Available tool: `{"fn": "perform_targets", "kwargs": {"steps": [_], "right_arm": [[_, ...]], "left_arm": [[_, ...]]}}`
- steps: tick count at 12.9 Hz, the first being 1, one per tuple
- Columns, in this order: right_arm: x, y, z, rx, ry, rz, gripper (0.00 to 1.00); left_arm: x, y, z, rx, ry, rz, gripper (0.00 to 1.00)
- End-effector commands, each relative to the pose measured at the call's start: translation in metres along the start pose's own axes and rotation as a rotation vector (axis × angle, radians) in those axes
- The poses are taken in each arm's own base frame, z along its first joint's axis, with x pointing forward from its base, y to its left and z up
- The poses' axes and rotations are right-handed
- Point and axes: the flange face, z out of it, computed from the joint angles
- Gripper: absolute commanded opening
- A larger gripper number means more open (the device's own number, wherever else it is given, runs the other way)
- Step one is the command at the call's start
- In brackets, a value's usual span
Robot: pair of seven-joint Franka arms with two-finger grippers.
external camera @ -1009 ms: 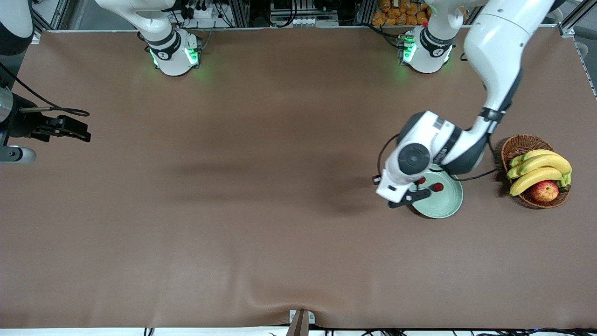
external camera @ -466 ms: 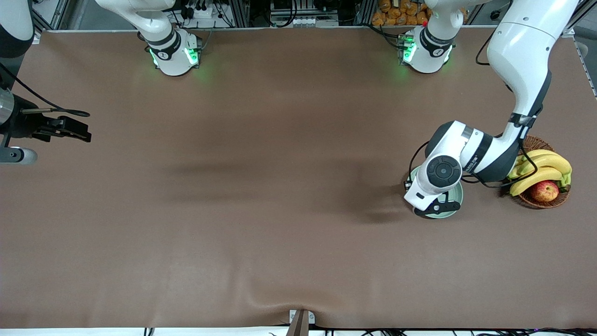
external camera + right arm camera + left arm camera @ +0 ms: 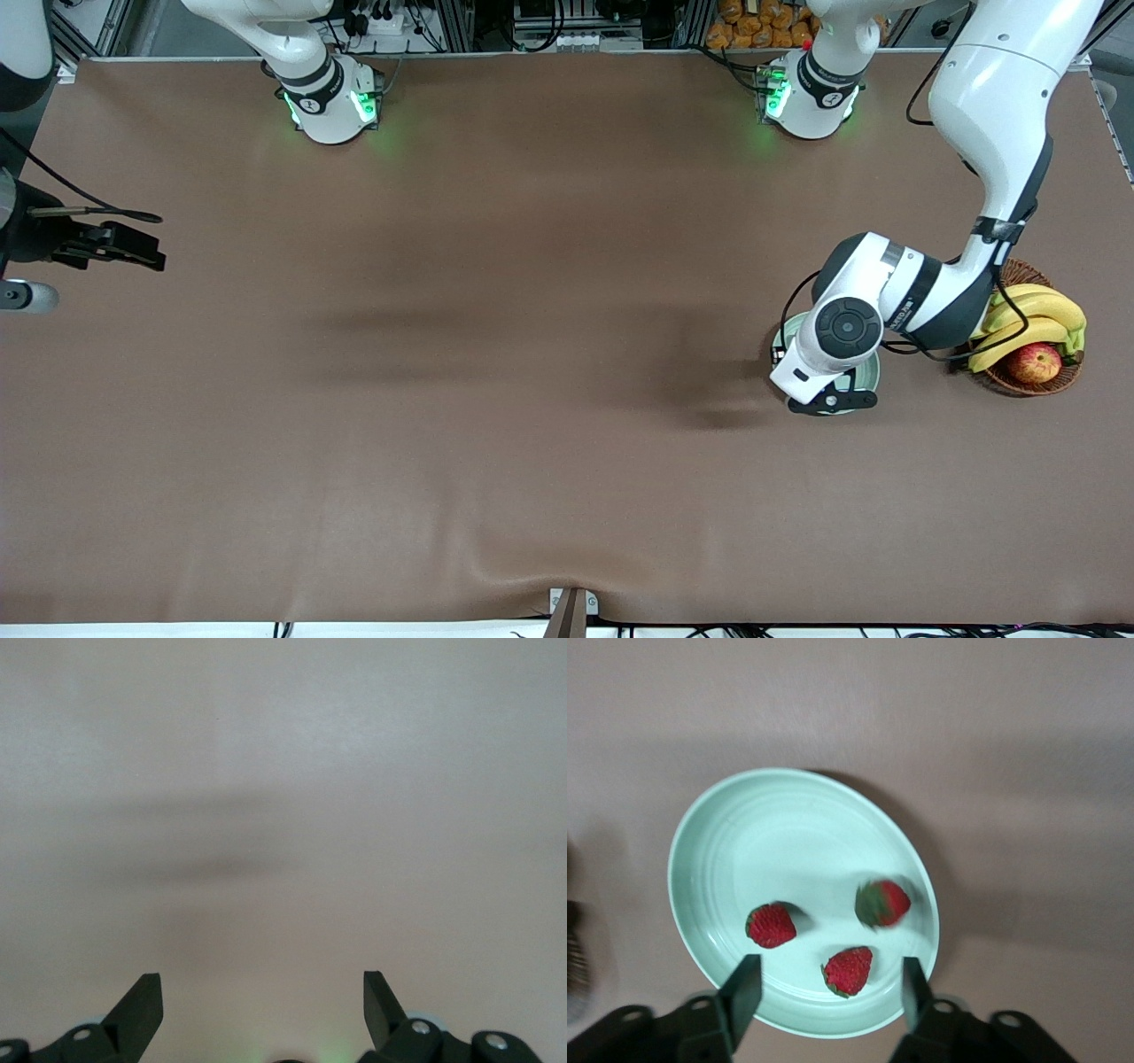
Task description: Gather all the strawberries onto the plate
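Observation:
The pale mint-green plate (image 3: 788, 837) lies on the brown table near the left arm's end, beside the fruit basket. Three strawberries lie in it: one (image 3: 771, 925), one (image 3: 849, 969) and a blurred one (image 3: 881, 903). My left gripper (image 3: 828, 988) hangs open and empty just above the plate, over its rim. In the front view the left hand (image 3: 833, 400) covers most of the plate (image 3: 870, 370) and hides the berries. My right gripper (image 3: 151, 252) waits open and empty at the right arm's end of the table; it also shows in the right wrist view (image 3: 263, 992).
A brown wicker basket (image 3: 992, 270) with bananas (image 3: 1028, 319) and a red-yellow apple (image 3: 1034, 361) stands beside the plate, toward the left arm's end. The two arm bases stand along the table's edge farthest from the front camera.
My left hand has shifted toward the basket and now sits over the plate, covering the berries in the front view. The right gripper has barely moved.

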Motion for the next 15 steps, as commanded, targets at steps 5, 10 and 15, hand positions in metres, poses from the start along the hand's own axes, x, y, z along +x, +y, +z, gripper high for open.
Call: {"fn": "perform_targets", "kwargs": {"steps": [5,10,15], "right_arm": [[-0.006,0.011,-0.005,-0.004,0.015,0.017,1.0],[-0.005,0.026,-0.004,0.064,0.011,0.039,1.0],[-0.006,0.026,-0.003,0.052,0.002,0.032,1.0]], "left_arm": [[-0.035,0.002,-0.143,0.033,0.142,0.017,1.0],[-0.047,-0.036,-0.245,-0.108,0.039,-0.075,1.0],[-0.066,-0.096,-0.297,-0.199,0.043,-0.108,1.0]]}}
